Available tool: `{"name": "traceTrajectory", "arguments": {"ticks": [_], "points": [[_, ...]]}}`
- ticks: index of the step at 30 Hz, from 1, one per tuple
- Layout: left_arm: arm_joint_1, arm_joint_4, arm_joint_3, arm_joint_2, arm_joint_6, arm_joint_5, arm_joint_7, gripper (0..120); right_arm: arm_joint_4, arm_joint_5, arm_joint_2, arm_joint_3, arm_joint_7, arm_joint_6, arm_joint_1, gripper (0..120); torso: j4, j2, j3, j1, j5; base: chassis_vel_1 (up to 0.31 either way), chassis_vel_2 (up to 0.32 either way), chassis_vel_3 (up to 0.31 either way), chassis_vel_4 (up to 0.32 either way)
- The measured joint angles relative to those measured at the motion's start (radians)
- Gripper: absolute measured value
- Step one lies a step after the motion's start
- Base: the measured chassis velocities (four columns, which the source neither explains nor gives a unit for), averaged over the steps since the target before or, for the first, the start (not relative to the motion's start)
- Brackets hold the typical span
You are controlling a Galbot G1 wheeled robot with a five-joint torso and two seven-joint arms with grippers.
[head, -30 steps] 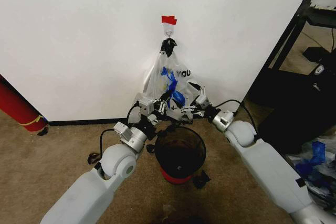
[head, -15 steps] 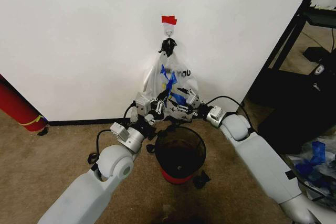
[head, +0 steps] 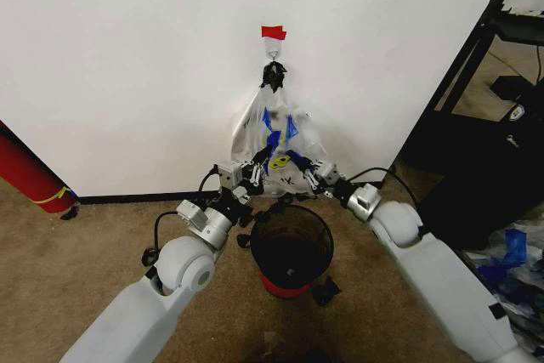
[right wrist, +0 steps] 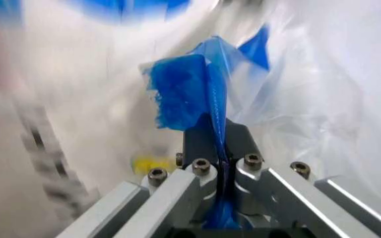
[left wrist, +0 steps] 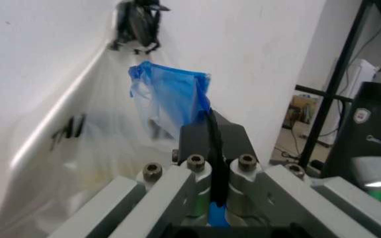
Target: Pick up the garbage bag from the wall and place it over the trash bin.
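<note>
The left claw [left wrist: 212, 148] is pressed together on a blue strip of the bag [left wrist: 170, 94], the plastic running down between its dark pads; in the head view that claw [head: 252, 172] sits at the bag's lower left corner, just above the bin [head: 291, 244]. The right claw [right wrist: 218, 144] is likewise pinched shut on a blue fold of the bag [right wrist: 190, 89], with crumpled blue film standing up out of the closed pads, and in the head view it [head: 308, 173] sits at the bag's lower right. Much of the right wrist view is blurred: the black print and a yellow patch beside the claw are smeared and cannot be read. In the head view the bag [head: 276, 144] overlaps a whiter bag hanging behind it, and where one ends and the other begins is hard to make out. Both hang against the wall [head: 127, 65] from a dark knot at the hook [head: 273, 70], which the knot mostly covers, under a strip of red tape [head: 273, 32]. The claws hold the bag's blue edges spread apart above the bin's open rim, and the bin stands on the carpet between the two arms.
</note>
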Motion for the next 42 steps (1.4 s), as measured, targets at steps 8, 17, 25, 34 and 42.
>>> {"name": "traceTrajectory", "arguments": {"ticks": [8,17,25,34,42], "points": [[0.128,-0.025,-0.064,-0.021,-0.044,0.054,-0.068,0,0.230,0.207,0.049,0.078,0.104,0.148,-0.250,0,0.0001,0.000,0.000,0.000,-0.0004,0.000,0.000,0.000,0.000],[0.331,-0.061,-0.161,-0.063,-0.124,0.174,-0.164,0,0.244,0.088,0.164,0.155,0.095,0.361,-0.547,0,0.0000,0.000,0.000,0.000,-0.0002,0.000,0.000,0.000,0.000],[0.425,-0.112,-0.200,-0.061,-0.149,0.281,-0.237,0,0.260,-0.009,0.184,0.213,0.079,0.449,-0.676,0,0.0000,0.000,0.000,0.000,-0.0001,0.000,0.000,0.000,0.000],[0.512,-0.183,-0.206,-0.071,-0.145,0.366,-0.326,0,0.335,-0.044,0.175,0.266,0.063,0.503,-0.790,0,0.0000,0.000,0.000,0.000,-0.0001,0.000,0.000,0.000,0.000],[0.513,-0.242,-0.190,-0.074,-0.168,0.359,-0.306,0,0.413,-0.045,0.178,0.293,-0.009,0.549,-0.802,0,0.0000,0.000,0.000,0.000,-0.0001,0.000,0.000,0.000,0.000]]}}
